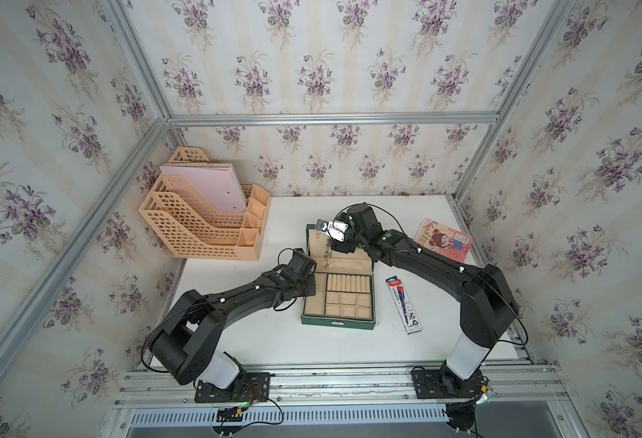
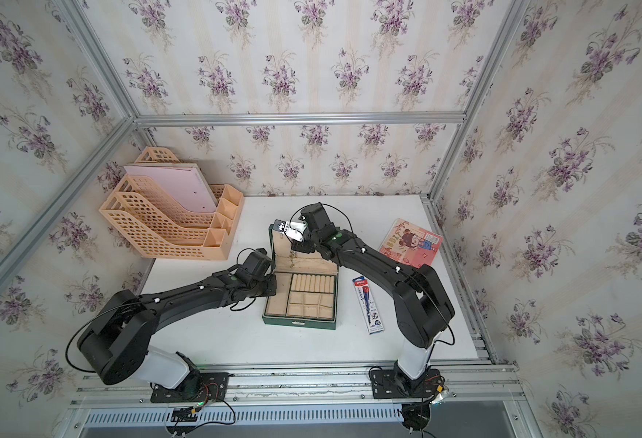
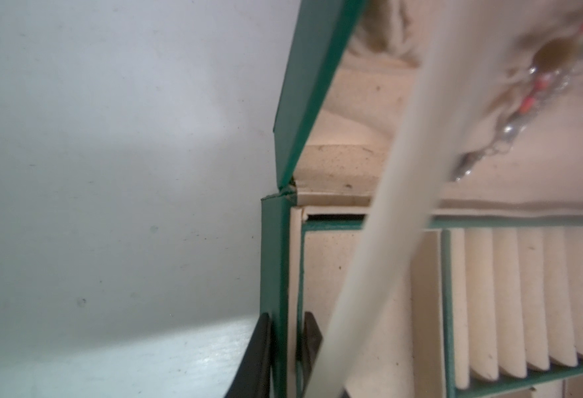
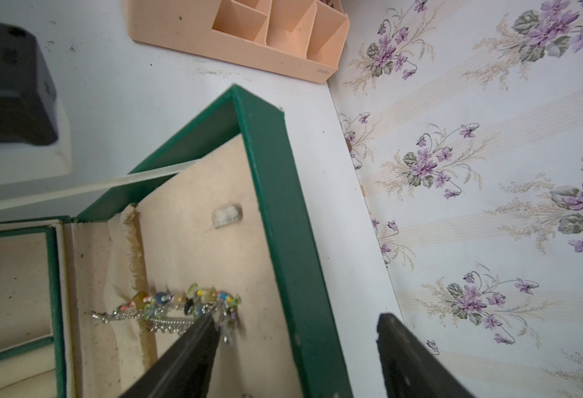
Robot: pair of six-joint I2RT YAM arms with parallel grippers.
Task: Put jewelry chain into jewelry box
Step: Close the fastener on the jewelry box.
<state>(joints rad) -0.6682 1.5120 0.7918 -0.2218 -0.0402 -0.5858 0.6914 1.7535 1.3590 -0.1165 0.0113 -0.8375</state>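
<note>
The dark green jewelry box (image 1: 338, 322) (image 2: 298, 322) stands open mid-table, its beige-lined lid upright. The jewelry chain (image 1: 327, 255) (image 4: 180, 306), silvery with coloured beads, hangs against the lid's lining above the compartments and shows blurred in the left wrist view (image 3: 524, 100). My right gripper (image 1: 339, 247) (image 4: 293, 324) is open, its jaws wide apart astride the lid's rim (image 4: 283, 206). One fingertip (image 4: 211, 322) touches the chain; whether the chain hangs from it I cannot tell. My left gripper (image 1: 313, 284) (image 3: 285, 351) is shut on the box's left wall (image 3: 274, 258).
A peach lattice file organizer (image 1: 205, 220) with pink folders stands at the back left. A picture book (image 1: 442, 239) lies at the back right, and a pen package (image 1: 403, 303) lies just right of the box. The wallpapered back wall is close behind the lid.
</note>
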